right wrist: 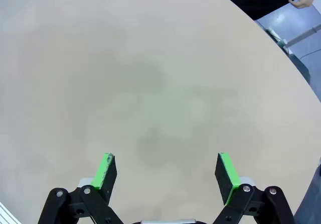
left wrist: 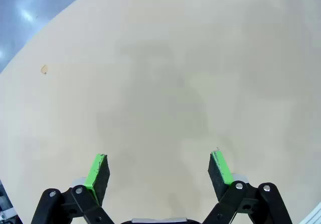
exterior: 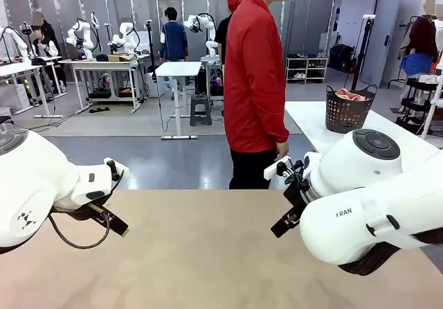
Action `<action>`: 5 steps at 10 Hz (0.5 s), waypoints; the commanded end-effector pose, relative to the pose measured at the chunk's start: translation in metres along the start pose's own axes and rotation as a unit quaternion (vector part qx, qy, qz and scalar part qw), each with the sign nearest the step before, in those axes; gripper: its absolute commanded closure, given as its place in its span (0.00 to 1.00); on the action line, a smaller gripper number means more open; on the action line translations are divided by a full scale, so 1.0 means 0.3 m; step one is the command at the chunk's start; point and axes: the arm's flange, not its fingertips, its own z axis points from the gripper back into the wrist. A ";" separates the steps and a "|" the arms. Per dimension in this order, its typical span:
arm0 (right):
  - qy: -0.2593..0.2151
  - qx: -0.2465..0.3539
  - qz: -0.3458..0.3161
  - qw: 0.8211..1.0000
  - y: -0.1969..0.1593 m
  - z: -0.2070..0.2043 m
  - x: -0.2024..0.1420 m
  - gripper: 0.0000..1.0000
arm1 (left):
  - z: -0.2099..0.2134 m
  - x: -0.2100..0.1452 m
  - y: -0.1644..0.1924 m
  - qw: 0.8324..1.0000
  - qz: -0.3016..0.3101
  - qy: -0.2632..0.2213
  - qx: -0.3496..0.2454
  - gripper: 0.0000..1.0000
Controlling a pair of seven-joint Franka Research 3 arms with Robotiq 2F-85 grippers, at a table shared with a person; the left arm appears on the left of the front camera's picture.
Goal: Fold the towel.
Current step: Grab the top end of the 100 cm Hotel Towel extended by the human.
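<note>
The towel (exterior: 349, 95) shows as a bunched salmon-pink cloth in a dark basket (exterior: 344, 117) on a white side table at the far right, well away from both arms. My left gripper (left wrist: 159, 159) hangs open over the bare beige table (left wrist: 165, 73), nothing between its green pads. My right gripper (right wrist: 168, 159) is open too, above bare tabletop. In the front view the left gripper (exterior: 114, 222) sits low at the left and the right gripper (exterior: 285, 224) at the right, both pointing down toward the table.
A person in a red jacket (exterior: 252, 80) stands at the far edge of the beige table (exterior: 208, 253), turned toward the side table (exterior: 311, 118); a hand (right wrist: 301, 2) shows near the table's rim. Grey floor lies beyond.
</note>
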 end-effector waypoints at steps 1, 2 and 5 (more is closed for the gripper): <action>0.000 0.000 0.000 1.000 0.000 0.000 0.000 0.00 | 0.000 0.000 -0.001 1.000 0.000 0.000 0.000 0.00; 0.000 0.000 0.000 1.000 0.000 0.000 0.000 0.00 | 0.000 0.000 -0.001 1.000 0.000 0.000 0.000 0.00; 0.000 0.000 0.000 1.000 0.000 0.000 0.000 0.00 | 0.000 0.000 -0.001 1.000 0.000 0.000 0.000 0.00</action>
